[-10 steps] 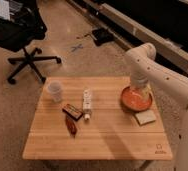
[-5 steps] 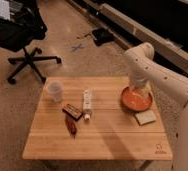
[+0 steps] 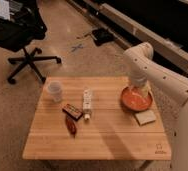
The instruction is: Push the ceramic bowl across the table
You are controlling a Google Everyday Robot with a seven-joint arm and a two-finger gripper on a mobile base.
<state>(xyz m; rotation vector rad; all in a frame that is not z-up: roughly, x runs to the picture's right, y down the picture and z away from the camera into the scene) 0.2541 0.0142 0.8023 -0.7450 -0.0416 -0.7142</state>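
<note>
The orange-red ceramic bowl [image 3: 136, 99] sits near the right edge of the light wooden slat table [image 3: 107, 137]. My white arm reaches in from the right and bends down over the bowl. My gripper [image 3: 139, 90] hangs at the bowl's far rim, over its inside. Whether it touches the bowl does not show.
On the table are a small white cup [image 3: 55, 90] at the left, a white tube [image 3: 87, 104], a dark bar [image 3: 72, 111], a red packet [image 3: 71, 125] and a pale square sponge [image 3: 145, 118] just in front of the bowl. A black office chair [image 3: 22, 37] stands behind.
</note>
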